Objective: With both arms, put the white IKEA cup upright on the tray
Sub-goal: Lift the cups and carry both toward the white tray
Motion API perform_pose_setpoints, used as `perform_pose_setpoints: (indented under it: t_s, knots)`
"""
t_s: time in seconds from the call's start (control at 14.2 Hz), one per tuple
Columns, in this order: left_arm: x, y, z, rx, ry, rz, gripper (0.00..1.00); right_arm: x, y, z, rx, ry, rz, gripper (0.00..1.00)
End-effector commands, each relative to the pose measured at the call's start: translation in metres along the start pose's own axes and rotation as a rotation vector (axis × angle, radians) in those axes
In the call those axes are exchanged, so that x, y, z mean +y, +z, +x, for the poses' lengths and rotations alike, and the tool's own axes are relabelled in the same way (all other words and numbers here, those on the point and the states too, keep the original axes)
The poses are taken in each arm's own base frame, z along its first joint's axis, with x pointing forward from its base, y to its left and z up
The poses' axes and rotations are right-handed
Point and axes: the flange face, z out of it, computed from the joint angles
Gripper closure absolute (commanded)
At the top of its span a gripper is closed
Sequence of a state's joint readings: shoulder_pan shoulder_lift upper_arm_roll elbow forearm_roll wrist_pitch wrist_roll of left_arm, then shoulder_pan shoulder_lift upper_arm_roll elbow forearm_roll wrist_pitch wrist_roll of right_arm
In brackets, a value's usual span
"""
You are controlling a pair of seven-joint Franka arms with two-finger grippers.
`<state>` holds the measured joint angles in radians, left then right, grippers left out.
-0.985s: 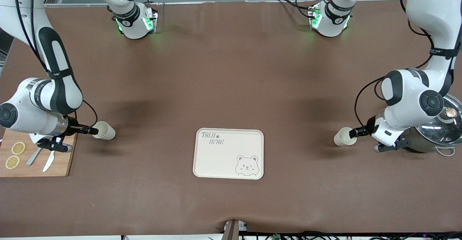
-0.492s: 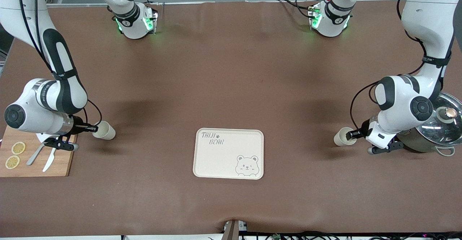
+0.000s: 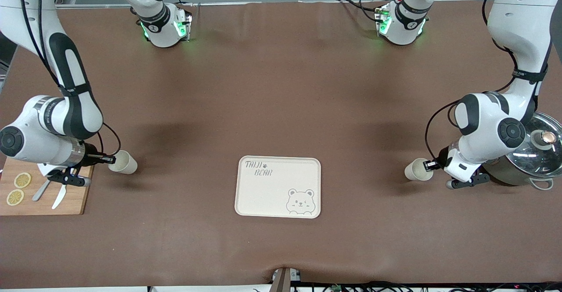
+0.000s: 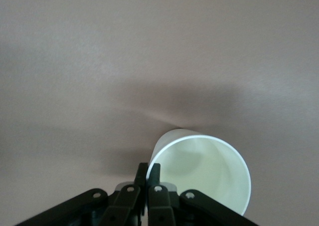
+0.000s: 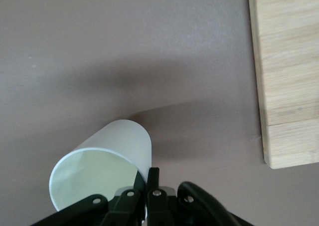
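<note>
Two white cups stand upright on the brown table, one at each end, mouths toward the grippers. My right gripper is shut on the rim of the cup beside the cutting board, one finger inside and one outside; in the right wrist view the gripper pinches this cup's wall. My left gripper is shut the same way on the rim of the other cup, seen as gripper and cup in the left wrist view. The cream bear tray lies between them, bare.
A wooden cutting board with lemon slices, and two knives sits at the right arm's end. A steel pot with a glass lid stands at the left arm's end, close to the left arm's wrist.
Both grippers have shut on the cups' rims. Each cup has shifted slightly nearer the front camera, and the left arm's wrist has edged toward the tray.
</note>
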<state>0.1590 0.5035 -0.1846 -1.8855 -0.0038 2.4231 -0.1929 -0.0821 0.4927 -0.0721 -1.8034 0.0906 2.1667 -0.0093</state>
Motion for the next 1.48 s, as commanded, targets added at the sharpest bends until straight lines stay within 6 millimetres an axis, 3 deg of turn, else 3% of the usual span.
perform_pose_setpoints:
  t_s: [0.0,0.21,0.49,0.63,0.77,0.91,1.13,1.41]
  knots:
    - [0.017,-0.023,0.003,0.039,0.029,0.004,1.00,-0.034,-0.046,-0.001,0.017,0.050,0.023,1.00]
    - [0.038,-0.041,0.006,0.068,0.057,-0.013,1.00,-0.093,-0.080,0.004,0.028,0.147,0.041,1.00]
    - [0.086,-0.063,0.007,0.062,0.099,-0.021,1.00,-0.189,-0.073,-0.015,-0.003,0.353,0.128,1.00]
    - [0.116,-0.071,0.003,0.063,0.082,-0.028,1.00,-0.226,-0.069,-0.022,0.023,0.446,0.138,1.00]
    - [0.148,-0.073,-0.006,0.066,0.052,-0.038,1.00,-0.261,-0.047,-0.027,0.042,0.545,0.150,1.00]
    - [0.177,-0.074,-0.015,0.069,0.026,-0.049,1.00,-0.312,-0.032,-0.042,0.075,0.651,0.183,1.00]
    - [0.226,-0.075,-0.027,0.076,-0.016,-0.072,1.00,-0.361,-0.004,-0.057,0.097,0.740,0.215,1.00]
    - [0.279,-0.056,-0.042,0.059,-0.064,-0.092,1.00,-0.396,0.021,-0.073,0.091,0.828,0.228,1.00]
